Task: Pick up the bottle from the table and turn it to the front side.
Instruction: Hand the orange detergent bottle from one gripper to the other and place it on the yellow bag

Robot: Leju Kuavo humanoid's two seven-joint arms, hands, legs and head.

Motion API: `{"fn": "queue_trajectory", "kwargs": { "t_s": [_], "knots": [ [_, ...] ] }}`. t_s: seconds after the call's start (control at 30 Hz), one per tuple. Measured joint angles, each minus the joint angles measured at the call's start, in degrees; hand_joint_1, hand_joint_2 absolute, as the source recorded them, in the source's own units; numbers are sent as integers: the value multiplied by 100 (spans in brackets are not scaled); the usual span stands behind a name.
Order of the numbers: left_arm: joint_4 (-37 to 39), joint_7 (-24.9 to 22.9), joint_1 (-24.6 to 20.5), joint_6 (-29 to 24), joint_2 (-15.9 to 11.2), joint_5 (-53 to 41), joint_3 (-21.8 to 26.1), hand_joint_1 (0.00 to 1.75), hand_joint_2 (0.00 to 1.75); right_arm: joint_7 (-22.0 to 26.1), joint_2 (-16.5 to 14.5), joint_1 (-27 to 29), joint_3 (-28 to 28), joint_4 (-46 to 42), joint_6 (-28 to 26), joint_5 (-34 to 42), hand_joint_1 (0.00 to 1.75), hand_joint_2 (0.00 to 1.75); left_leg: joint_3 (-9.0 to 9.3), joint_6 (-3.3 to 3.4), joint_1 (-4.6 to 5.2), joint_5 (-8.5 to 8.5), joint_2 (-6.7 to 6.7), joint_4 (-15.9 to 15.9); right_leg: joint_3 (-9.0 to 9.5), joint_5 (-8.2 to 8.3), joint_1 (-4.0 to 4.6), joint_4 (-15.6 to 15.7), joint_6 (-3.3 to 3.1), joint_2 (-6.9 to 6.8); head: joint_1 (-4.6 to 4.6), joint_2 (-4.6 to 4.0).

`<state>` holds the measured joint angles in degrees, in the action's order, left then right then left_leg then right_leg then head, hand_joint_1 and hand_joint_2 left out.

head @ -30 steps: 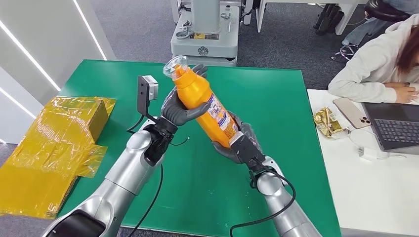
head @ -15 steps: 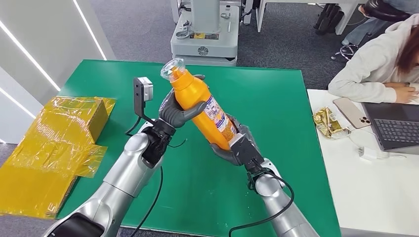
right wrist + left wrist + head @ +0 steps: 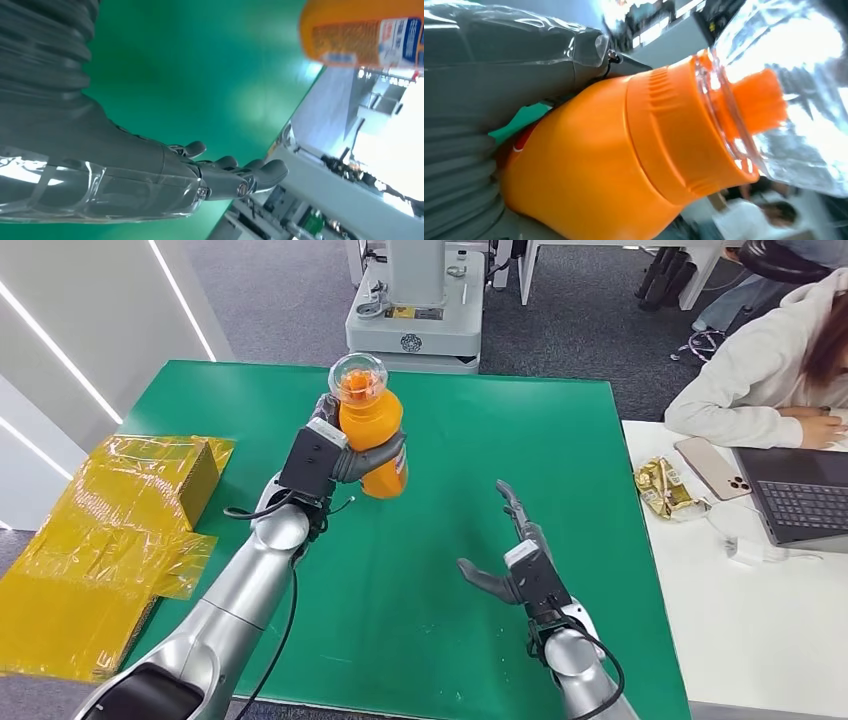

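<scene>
Green tabletop below, the left hand clamps the orange plastic bottle upright above the far edge, cap up; the right hand, fingers spread and empty, hangs well apart nearer the front

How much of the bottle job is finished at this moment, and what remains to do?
Done: the orange plastic bottle with the clear cap is off the green table, held upright by the left hand. The right hand is open, apart from it. In hand: the turning; the right wrist view shows a printed label, but I cannot tell whether the front side faces forward. Left: confirming that.
</scene>
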<state>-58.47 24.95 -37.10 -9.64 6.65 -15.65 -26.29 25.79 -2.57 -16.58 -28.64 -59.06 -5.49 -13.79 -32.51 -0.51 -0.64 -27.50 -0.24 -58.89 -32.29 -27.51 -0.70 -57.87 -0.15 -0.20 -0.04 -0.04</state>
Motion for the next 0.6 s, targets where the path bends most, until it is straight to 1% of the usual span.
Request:
{"fn": "queue_trajectory", "kwargs": {
  "t_s": [0.13, 0.2, 0.27, 0.33, 0.47, 0.6],
  "knots": [
    [77, -64, -198, -911, -60, -1553, -22, 175, 175, 1, 176, 399, 134, -597, -13, 94, 0, 175, -2, 0, 0, 0, 0, 0, -3, 0, 0, 0, 0, 1, 1, 0],
    [147, -201, -332, -1372, -91, -2314, -75, 175, 175, 0, 249, 583, 193, -897, -13, 112, 0, 175, -2, 0, 0, 0, 0, 0, -3, 0, 0, 0, 0, 1, 1, 0],
    [227, -416, -450, -1703, -120, -2981, -145, 175, 175, -2, 310, 754, 234, -1184, -17, 111, 0, 175, -2, 0, 0, 0, 1, 0, -3, 0, 0, 0, 0, 1, 1, 0],
    [300, -672, -533, -1915, -155, -3609, -208, 175, 175, -5, 356, 922, 274, -1454, -29, 110, 0, 175, -3, 0, 0, 0, 2, 0, -3, 1, 0, 0, -1, 2, 0, 0],
    [402, -1383, -599, -2256, -271, -5301, -308, 175, 175, -9, 424, 1216, 362, -1907, -58, 106, 0, 175, -2, 0, 0, 0, 3, 0, -3, 1, 0, -1, -2, 4, 0, 0],
    [456, -1807, -577, -2283, -443, -6472, -355, 175, 175, 3, 495, 1447, 431, -2196, -116, 97, 0, 175, -3, 0, 0, 0, 4, 1, -4, 1, 0, -2, -2, 6, 1, 0]
  ]
}}
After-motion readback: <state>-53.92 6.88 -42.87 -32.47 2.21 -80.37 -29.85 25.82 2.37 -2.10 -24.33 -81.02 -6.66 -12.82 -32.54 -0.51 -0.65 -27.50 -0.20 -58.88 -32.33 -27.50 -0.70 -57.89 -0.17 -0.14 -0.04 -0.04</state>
